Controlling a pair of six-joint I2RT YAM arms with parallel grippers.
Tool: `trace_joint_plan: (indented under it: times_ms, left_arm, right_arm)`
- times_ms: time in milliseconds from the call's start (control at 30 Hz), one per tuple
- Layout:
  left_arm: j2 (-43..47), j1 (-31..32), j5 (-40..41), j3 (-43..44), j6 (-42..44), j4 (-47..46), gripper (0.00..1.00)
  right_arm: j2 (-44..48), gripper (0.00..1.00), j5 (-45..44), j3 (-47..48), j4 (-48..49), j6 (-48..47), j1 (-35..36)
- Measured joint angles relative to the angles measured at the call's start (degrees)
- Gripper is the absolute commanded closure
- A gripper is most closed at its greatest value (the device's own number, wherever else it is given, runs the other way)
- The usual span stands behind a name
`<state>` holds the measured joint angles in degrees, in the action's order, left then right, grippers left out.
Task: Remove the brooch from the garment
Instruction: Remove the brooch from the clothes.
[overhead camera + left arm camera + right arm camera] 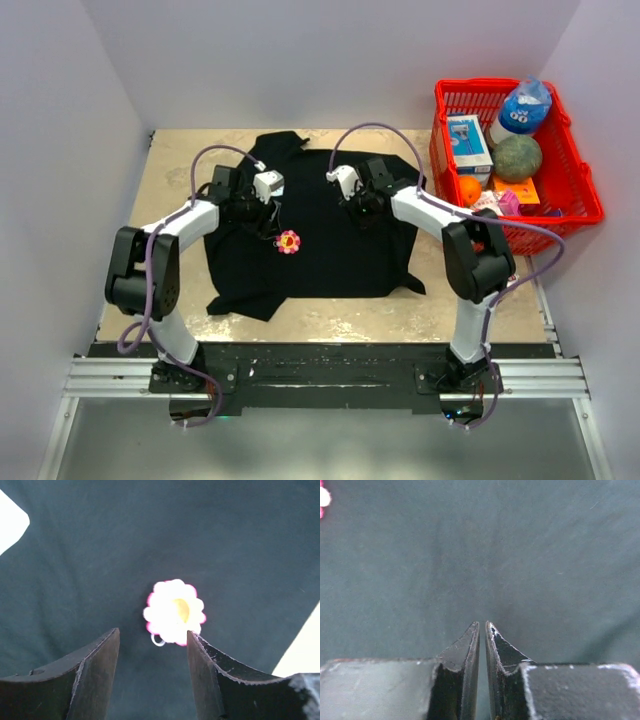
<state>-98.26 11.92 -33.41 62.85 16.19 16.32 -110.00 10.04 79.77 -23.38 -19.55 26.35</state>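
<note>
Left tool [153,631]: jaws apart, nothing btwn them, still moving, just short of the brooch [174,612]. Brooch lies straight ahead of the tips, a bit nearer the finger on the wrist view's right, w/ its small metal ring [158,640] facing the gap. Brooch sits on the garment [340,255], spread on the desk [172,170]. Right tool [482,625]: jaws together on nothing, well off to the brooch's side. Left arm is nearer, so prob. a short fwd reach, then close.

Even bright light, soft shadows; brooch [174,612] overexposed to white in left wrist view.
</note>
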Motion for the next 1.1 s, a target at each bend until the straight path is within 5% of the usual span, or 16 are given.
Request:
trace_joint_plan:
  times_ms: [667,1000,1100]
  left_arm:
    - [-7.5,1.9,6.0,1.2,-6.6,-1.5,0.51]
    - [-10.4,1.8,-2.6,3.0,-7.7,-0.5,0.66]
    - [-10.7,1.8,-2.9,3.5,-7.8,-0.2,0.84]
  right_arm:
    - [1.6,0.84,-1.5,-6.1,-0.7,4.3,0.0]
    - [-0.2,0.84,-1.0,-2.9,-1.6,4.3,0.6]
    - [-1.2,0.84,1.3,-1.4,-2.0,4.4,1.2]
